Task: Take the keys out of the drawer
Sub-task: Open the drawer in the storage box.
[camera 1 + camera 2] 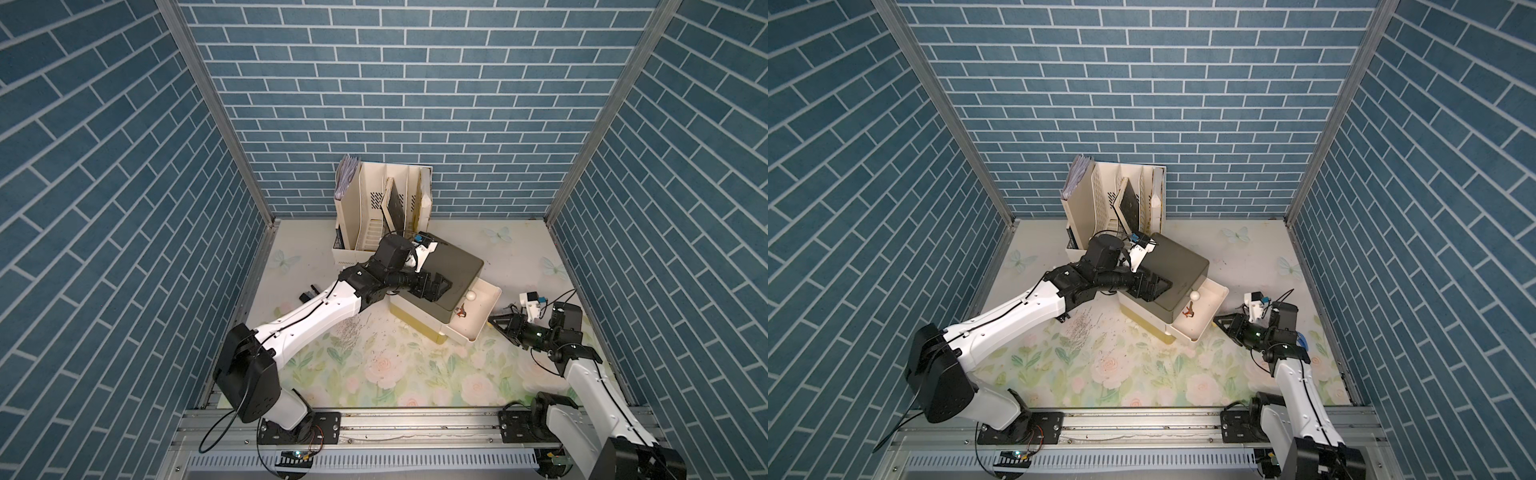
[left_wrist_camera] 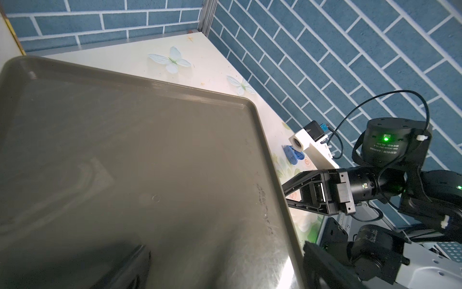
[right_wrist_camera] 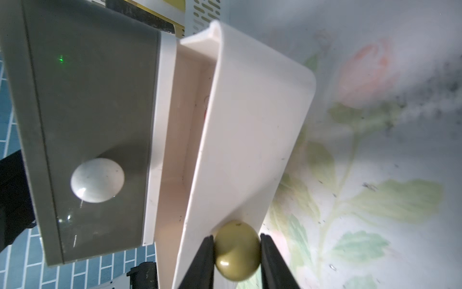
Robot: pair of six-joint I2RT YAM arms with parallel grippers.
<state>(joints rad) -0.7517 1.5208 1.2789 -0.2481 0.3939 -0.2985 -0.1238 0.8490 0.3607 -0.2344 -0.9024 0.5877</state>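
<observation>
The white lower drawer [image 1: 484,318] [image 1: 1209,322] of a small grey-topped cabinet [image 1: 453,266] stands pulled out. In it lies one of the keys [image 1: 461,311] [image 1: 1188,311], a small one with a red tag. My right gripper [image 1: 492,322] [image 3: 237,252] is shut on the drawer's olive-green knob [image 3: 237,250]. From the right wrist view the drawer front [image 3: 250,125] hides nearly all of the inside. My left gripper [image 1: 440,286] [image 2: 222,265] is open on the cabinet's top near its front edge. Both of its fingers [image 2: 322,260] are short of that edge.
The shut upper drawer carries a white knob [image 1: 470,296] [image 3: 97,180]. A cream file organiser [image 1: 382,208] stands behind the cabinet. A blue claw-shaped tool [image 2: 118,156] lies on the floral table by the right arm. Small metal bits [image 1: 349,332] lie scattered front left of the cabinet.
</observation>
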